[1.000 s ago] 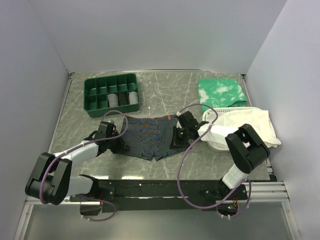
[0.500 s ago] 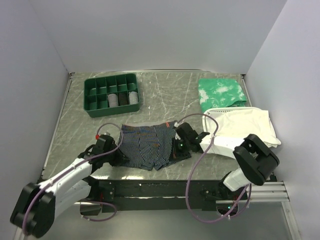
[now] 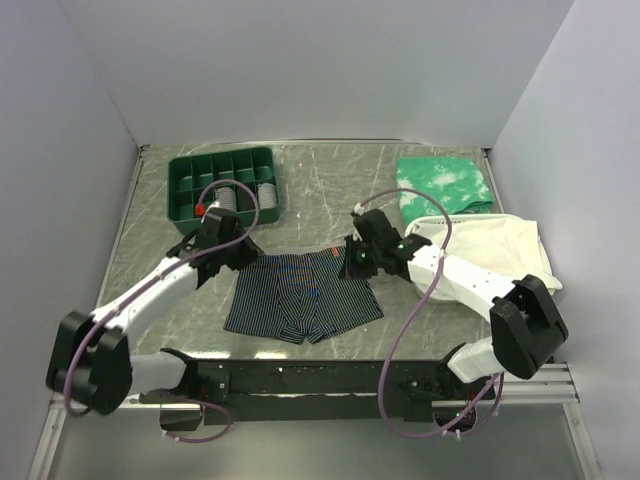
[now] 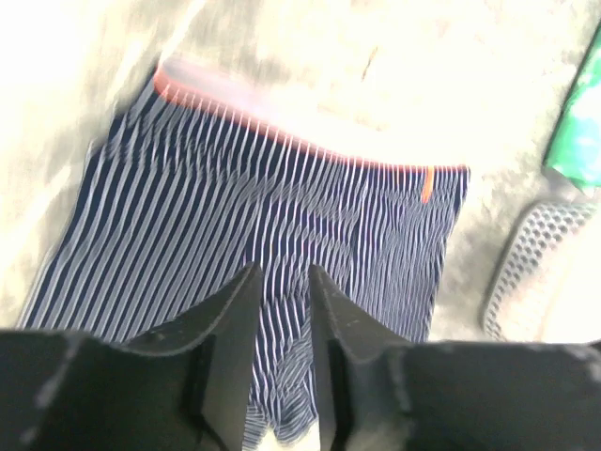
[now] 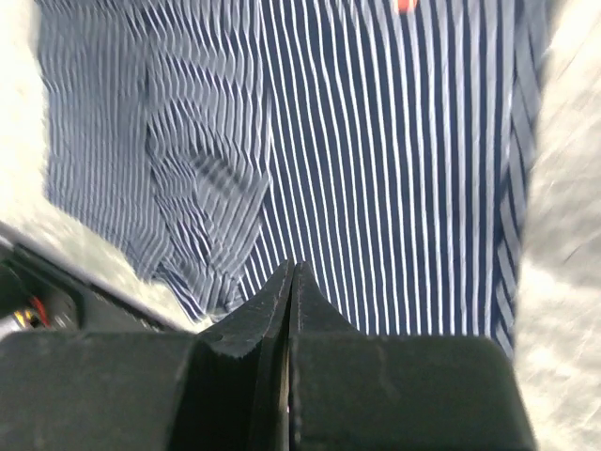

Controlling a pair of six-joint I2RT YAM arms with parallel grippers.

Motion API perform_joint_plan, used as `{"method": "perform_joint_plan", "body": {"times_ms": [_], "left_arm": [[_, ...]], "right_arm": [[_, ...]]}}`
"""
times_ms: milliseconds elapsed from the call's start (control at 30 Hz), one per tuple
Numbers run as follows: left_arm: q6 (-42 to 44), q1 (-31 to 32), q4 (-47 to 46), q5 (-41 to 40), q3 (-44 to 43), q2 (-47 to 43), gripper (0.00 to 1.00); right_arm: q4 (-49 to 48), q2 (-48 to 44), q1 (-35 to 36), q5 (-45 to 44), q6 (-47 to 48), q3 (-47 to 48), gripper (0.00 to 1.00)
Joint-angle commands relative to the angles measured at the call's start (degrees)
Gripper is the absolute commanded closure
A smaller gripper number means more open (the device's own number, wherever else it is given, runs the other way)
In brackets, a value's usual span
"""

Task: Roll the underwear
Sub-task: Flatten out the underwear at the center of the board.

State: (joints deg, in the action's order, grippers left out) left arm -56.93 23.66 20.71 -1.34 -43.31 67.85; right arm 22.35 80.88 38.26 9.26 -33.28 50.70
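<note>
The underwear (image 3: 305,300), dark navy with fine light stripes and an orange-red waistband, lies spread flat near the table's front edge. My left gripper (image 3: 241,257) hovers at its far left corner, open by a narrow gap (image 4: 285,278), with only the striped fabric (image 4: 282,207) showing below. My right gripper (image 3: 353,263) is over the far right corner. Its tips (image 5: 293,269) are pressed shut above the cloth (image 5: 394,141), and nothing shows between them.
A green compartment tray (image 3: 190,226) holding rolled items stands at the far left. A green-and-white mottled cloth (image 3: 443,185) lies at the far right, with a white cloth (image 3: 495,250) over a mesh basket (image 4: 526,258) just in front of it.
Both grippers moved from the underwear's sides up to its waistband corners. The left jaws parted. The underwear now lies flatter and a little nearer the front edge.
</note>
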Motion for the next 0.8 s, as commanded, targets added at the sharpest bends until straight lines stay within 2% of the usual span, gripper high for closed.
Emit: {"method": "perform_joint_plan", "body": {"times_ms": [0,233,533,667,767], "left_arm": [[7.4,-4.3,-7.3,4.6,-1.7,7.4,0.75],[9.8,-7.0,-10.5,7.9,-2.0,13.4,0.78],[11.7,-9.2,-13.6,7.4,-2.7,20.6,0.83],[13.7,-9.7,-18.7,6.1,-1.8,23.8,0.91],[13.9,-10.2,-23.5,6.0,-0.3,25.0,0.90]], "right_arm": [[1.7,3.2,-3.0,-0.8,4.1,5.5,0.99],[0.9,4.2,-5.3,1.7,4.2,6.2,0.99],[-0.1,6.0,-5.9,3.4,3.6,5.1,0.99],[-0.3,5.9,-6.1,3.7,3.7,5.0,0.99],[-0.3,5.7,-6.1,3.6,3.6,4.6,0.99]]}}
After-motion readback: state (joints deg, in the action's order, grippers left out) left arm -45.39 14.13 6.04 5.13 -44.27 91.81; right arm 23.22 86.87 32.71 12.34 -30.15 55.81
